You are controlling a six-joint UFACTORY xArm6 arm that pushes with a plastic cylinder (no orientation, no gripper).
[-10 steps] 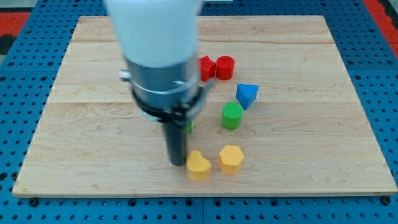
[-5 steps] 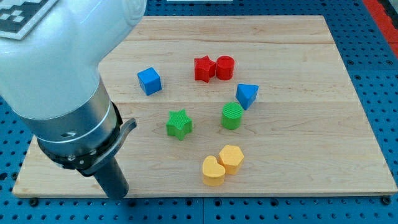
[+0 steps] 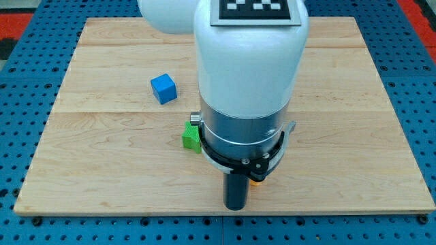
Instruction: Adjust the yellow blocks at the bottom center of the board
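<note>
My tip (image 3: 236, 206) rests near the board's bottom edge at the centre, where the yellow blocks stood. The arm's body hides nearly all of them. Only a small sliver of a yellow block (image 3: 255, 181) shows just right of the rod, above the tip. I cannot tell whether the tip touches either yellow block.
A blue cube (image 3: 163, 88) sits at the upper left of the wooden board (image 3: 82, 150). A green star block (image 3: 191, 136) peeks out at the arm's left side. The red blocks, the blue wedge and the green cylinder are hidden behind the arm.
The arm has swung from the board's bottom left to the bottom centre and now covers the yellow blocks. Earlier the two yellow blocks had been pushed together.
</note>
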